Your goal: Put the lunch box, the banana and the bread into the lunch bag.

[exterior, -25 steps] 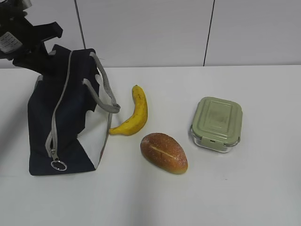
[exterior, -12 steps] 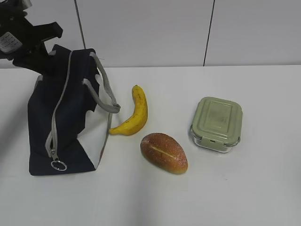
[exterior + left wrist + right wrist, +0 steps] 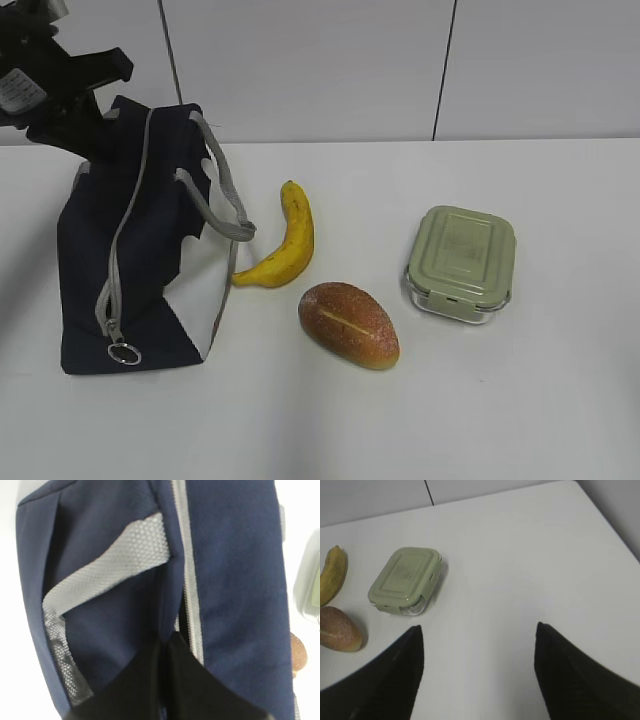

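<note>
navy blue fabric with a white side panel – lunch bag [image 3: 140,250], standing at left of white table [image 3: 560,400], largest thing there. grey zipper [image 3: 122,235] running down the middle of its top face, unzipped, with a dark gap between its two tapes, ring pull [image 3: 124,352] hanging at the near bottom end. grey strap handles [image 3: 222,190] falling toward the banana side.

left gripper [image 3: 165,647] at the far upper end of the bag, black fingers [image 3: 195,685] pressed together right at the zipper line; in left wrist view tips touching the blue fabric beside the grey zipper tape, cannot tell if any fabric is really pinched between. in exterior view only the black arm body visible above the bag's back corner.

banana [image 3: 283,238] lying flat just beside the bag, curved, near tip close to the white panel and under the hanging handle. bread [image 3: 349,324] a little nearer to the camera, close to the banana tip but apart from it, pale slash on top. lunch box [image 3: 461,262] further right, sage-green lid on, well apart from the bag, near the bread but not touching.

right gripper [image 3: 477,675] hanging over bare table at right side, jaws spread wide, holding nothing – lunch box, bread and banana end seen ahead of it at the left of right wrist view

all three food things outside of the bag
</note>
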Robot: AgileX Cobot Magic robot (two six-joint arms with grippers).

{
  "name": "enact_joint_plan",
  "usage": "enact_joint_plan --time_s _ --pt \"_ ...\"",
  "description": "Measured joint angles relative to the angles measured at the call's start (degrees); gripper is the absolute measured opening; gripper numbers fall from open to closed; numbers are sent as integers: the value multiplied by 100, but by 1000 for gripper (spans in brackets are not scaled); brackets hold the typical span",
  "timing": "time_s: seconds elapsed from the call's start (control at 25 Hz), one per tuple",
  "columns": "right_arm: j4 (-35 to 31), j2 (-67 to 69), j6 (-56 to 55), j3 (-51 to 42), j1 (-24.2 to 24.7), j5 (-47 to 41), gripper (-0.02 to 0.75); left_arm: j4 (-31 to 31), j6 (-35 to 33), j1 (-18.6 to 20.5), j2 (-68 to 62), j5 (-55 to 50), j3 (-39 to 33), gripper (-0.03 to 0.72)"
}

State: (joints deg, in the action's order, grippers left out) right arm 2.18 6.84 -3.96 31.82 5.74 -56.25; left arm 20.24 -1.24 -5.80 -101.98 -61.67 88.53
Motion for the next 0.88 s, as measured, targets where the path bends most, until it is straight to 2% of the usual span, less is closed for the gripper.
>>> enact_joint_plan --time_s 0.16,0.48,0.88 --pt "-348 917 12 0 0 160 511 91 0 0 0 -25 0 0" --pt "-1486 2740 241 177 0 564 510 223 -12 0 0 -57 0 0" --pt "-2643 5161 634 1447 0 722 513 239 -172 0 0 -193 0 -1"
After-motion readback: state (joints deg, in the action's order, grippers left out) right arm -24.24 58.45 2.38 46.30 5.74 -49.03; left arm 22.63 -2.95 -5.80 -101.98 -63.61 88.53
